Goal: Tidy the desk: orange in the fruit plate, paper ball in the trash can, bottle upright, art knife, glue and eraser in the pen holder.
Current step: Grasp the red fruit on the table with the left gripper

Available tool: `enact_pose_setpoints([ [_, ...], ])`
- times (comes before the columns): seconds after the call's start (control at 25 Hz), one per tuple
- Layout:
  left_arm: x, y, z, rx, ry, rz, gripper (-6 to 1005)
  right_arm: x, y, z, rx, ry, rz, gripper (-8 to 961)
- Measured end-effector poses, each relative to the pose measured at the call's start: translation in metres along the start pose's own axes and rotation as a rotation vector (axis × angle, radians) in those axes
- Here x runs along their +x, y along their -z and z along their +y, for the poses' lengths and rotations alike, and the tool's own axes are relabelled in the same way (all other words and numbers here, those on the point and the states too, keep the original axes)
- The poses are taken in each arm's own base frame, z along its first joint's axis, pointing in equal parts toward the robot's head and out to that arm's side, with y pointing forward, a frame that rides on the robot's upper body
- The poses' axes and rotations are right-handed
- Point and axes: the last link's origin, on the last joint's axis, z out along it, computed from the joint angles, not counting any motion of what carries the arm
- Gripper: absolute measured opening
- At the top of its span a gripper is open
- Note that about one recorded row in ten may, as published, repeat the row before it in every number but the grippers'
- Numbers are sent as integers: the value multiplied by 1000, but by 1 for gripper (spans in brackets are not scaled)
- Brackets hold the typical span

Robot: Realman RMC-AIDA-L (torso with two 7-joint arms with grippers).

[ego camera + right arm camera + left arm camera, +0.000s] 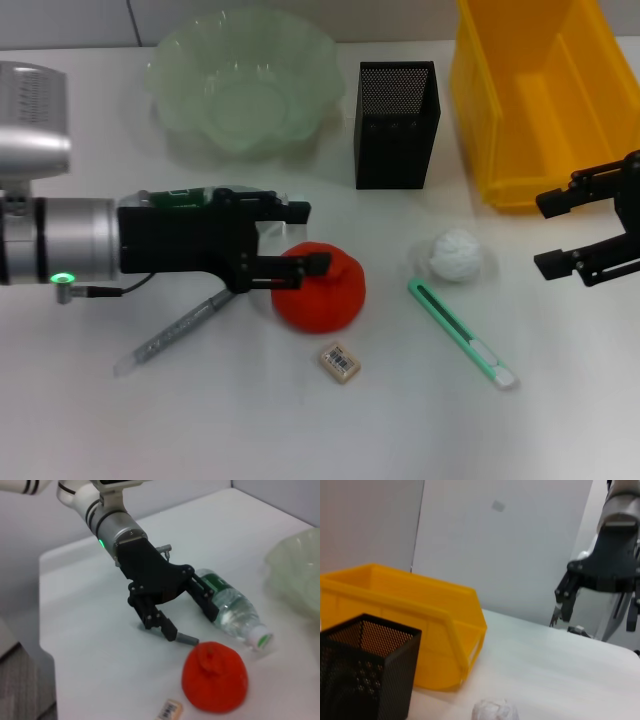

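Meanwhile fruit plate (pixel 243 80), pen holder (pixel 396 125) and trash can (pixel 540 90) hold nothing

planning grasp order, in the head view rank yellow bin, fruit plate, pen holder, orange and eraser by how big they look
1. yellow bin, cut off by the frame edge
2. fruit plate, close to the bin, so that order is unsure
3. pen holder
4. orange, partly covered by the left gripper
5. eraser

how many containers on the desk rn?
3. A green fruit plate at the back left, a black mesh pen holder in the back middle, and a yellow bin at the back right. No others show.
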Motion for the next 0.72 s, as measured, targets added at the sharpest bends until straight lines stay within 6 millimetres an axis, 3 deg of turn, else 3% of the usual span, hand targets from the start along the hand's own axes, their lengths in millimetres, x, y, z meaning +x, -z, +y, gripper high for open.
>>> enact_pose_setpoints([
  [0.24,-3,-17,-2,4,0,-28,717,4,0,-1,21,-14,37,763],
  [0.4,-11,-26,-8,55,-7,-58,716,19,-3,1,34,-47,49,762],
  [0.72,-12,-27,-12,63,-26,-92,710,45,-9,8,48,-47,23,763],
])
